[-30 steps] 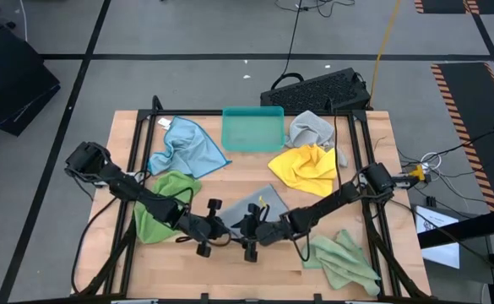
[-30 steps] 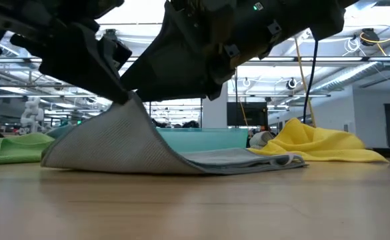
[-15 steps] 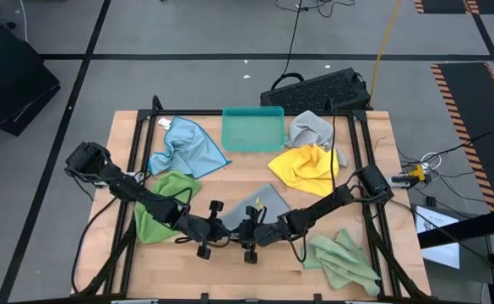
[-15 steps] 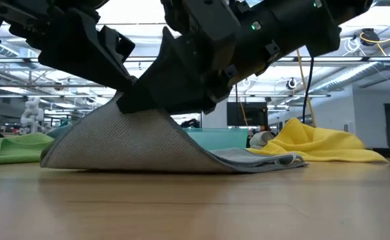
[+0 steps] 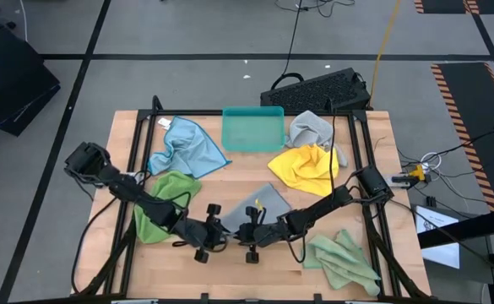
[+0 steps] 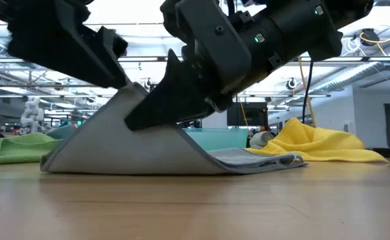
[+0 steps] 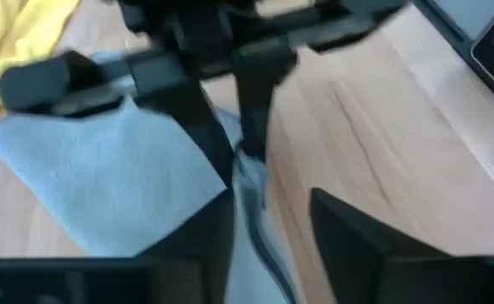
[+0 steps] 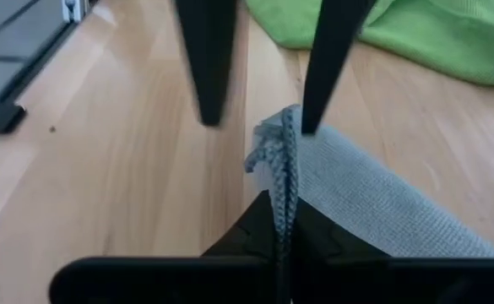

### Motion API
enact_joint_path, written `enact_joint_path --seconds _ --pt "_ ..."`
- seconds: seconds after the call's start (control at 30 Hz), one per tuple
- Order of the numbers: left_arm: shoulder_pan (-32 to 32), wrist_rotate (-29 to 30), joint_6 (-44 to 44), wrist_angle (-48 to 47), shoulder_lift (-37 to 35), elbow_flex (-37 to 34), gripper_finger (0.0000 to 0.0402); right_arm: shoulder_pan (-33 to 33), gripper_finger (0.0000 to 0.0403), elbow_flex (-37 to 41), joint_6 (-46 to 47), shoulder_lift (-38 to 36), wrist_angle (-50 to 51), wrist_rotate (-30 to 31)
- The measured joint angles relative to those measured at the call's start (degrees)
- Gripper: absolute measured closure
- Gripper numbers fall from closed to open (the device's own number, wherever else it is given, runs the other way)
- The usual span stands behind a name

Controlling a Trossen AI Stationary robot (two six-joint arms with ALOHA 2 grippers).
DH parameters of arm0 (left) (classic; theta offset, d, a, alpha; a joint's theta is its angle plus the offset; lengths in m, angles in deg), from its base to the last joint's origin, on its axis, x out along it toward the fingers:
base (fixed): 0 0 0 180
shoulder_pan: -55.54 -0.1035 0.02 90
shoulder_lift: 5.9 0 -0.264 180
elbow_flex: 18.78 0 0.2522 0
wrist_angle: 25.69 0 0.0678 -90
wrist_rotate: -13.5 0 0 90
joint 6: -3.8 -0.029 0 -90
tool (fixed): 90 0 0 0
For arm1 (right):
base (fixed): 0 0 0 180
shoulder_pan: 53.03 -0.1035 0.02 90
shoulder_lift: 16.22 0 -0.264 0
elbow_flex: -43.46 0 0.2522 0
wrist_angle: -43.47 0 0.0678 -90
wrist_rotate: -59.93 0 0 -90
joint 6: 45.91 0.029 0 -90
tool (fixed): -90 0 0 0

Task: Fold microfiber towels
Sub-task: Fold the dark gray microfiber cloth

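Grey towel (image 6: 148,143) at table's front middle, one corner lifted. Right gripper (image 8: 282,221) pinches that corner; left gripper (image 8: 263,72) stands spread beside it. Hand-over mid-fold, likely; next, carry corner across.

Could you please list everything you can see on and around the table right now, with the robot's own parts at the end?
Grey microfiber towel being folded: one, grey, near-centre of the table, one edge lifted.
Second grey microfiber towel: one, grey, crumpled at the far side, right of the tray.
Light blue microfiber towel: one, far left.
Yellow microfiber towel: one, right of centre.
Green microfiber towels: two, one at the left, one paler at the near right.
Teal plastic tray: one, far middle.
Wooden table: one, light wood.
Black case with a handle: one, on the floor beyond the table.
Left gripper: fingers open, beside the lifted edge.
Right gripper: fingers shut on the grey towel's edge.
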Motion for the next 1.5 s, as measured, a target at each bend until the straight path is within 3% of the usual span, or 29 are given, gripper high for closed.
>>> enact_joint_path --seconds 0.13,0.27,0.5,0.83,1.03,1.2,1.5 --pt "3.02 4.27 3.63 -5.23 0.13 0.0 0.0174 -0.01 0.0399 0.0 0.01 0.0 0.09 0.0" --pt "6.47 9.3 8.96 -8.42 0.13 -1.36 0.0146 -0.02 0.04 0.0 0.0 0.0 0.19 -0.02" --pt "11.73 13.44 17.53 -7.54 0.16 -5.61 0.0151 -0.02 0.04 0.0 0.01 0.0 0.45 -0.04" --pt "15.84 22.74 14.29 -3.63 0.16 -9.66 0.0175 -0.02 0.0399 0.0 1.51 -0.74 0.46 0.65" --pt "15.84 28.1 12.15 -0.72 0.16 -10.23 0.016 -0.02 0.0399 0.0 1.59 -2.46 3.36 2.03" --pt "15.84 28.49 11.6 0.51 0.37 -10.23 0.0136 -0.01 0.0399 0.0 2.15 -3.44 5.33 3.6" --pt "15.66 30.64 9.62 6.1 8.28 -10.23 0.0123 0.11 0.0399 0.02 2.42 -4.68 7.75 5.09"
